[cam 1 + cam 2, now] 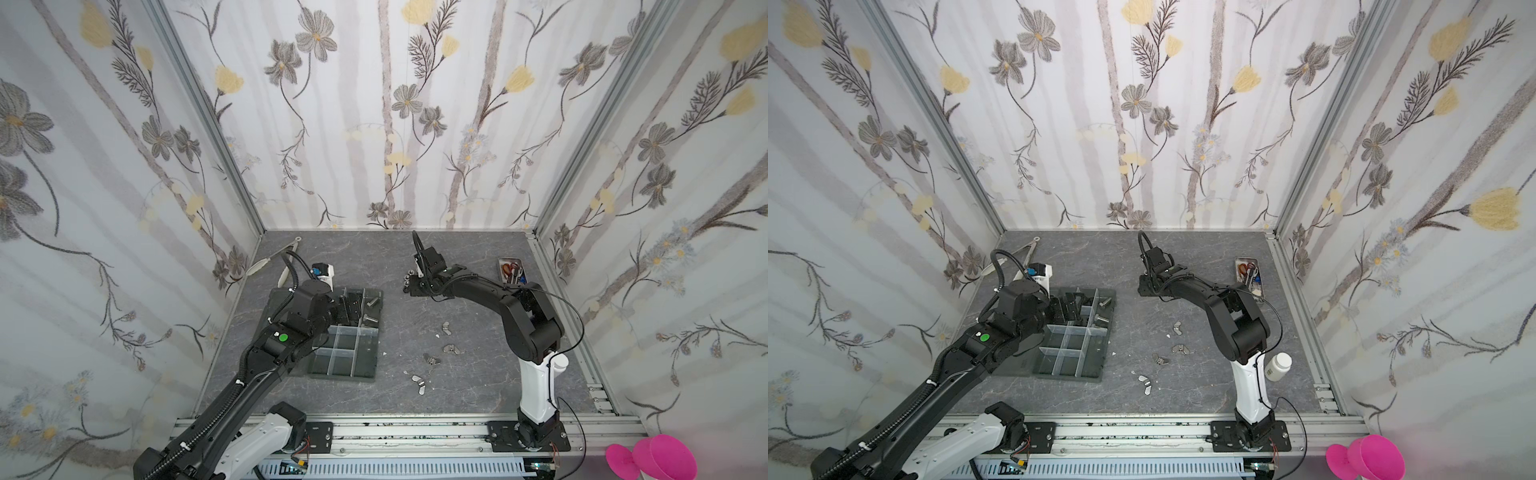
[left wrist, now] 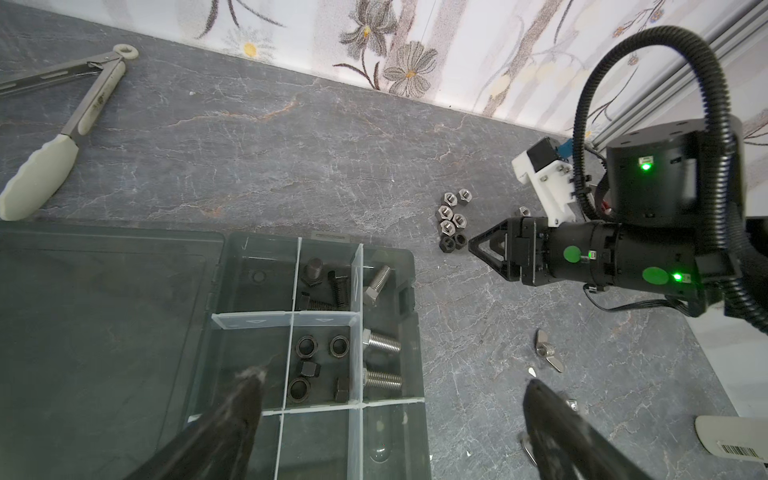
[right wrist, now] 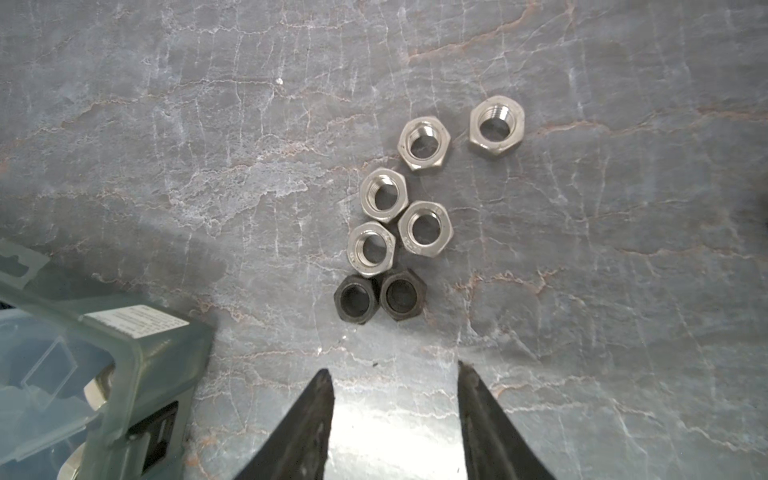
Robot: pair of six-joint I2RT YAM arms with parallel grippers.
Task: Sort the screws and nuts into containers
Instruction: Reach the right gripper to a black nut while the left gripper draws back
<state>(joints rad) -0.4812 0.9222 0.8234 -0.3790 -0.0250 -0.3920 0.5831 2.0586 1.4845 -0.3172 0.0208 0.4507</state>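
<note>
Wing nuts (image 1: 432,358), all silver, lie nearest us, scattered on the desk (image 1: 457,257) to the right of the dark grey organiser tray (image 1: 345,377) and clear of its wall.

Over the far half of that tray we hold our left pincer (image 2: 392,386), jaws spread wide with nothing between them. Below it, clear dividers mark off the cells (image 2: 324,319). One cell holds the sorted black nuts (image 2: 309,368), some lying flat and some on edge. The cell just beyond it holds the black screws (image 2: 338,286) in a loose heap. Three silver screws (image 2: 382,343) lie on their sides along the tray's right-hand column.

Farther out, past the tray's far right corner, our right pincer (image 3: 395,370) sits low over the bare desk. Its jaws are partly apart and grip nothing, and the tips stop just short of two loose black nuts (image 3: 356,319) that lie flat, side by side and touching. Just behind those, five silver hex nuts (image 3: 445,228) lie flat in a ragged line, most of them touching a neighbour.

At the back of the desk, long metal tongs (image 1: 274,259) lie in the left corner and a narrow metal tray of scissors (image 1: 511,270) sits by the right wall.
</note>
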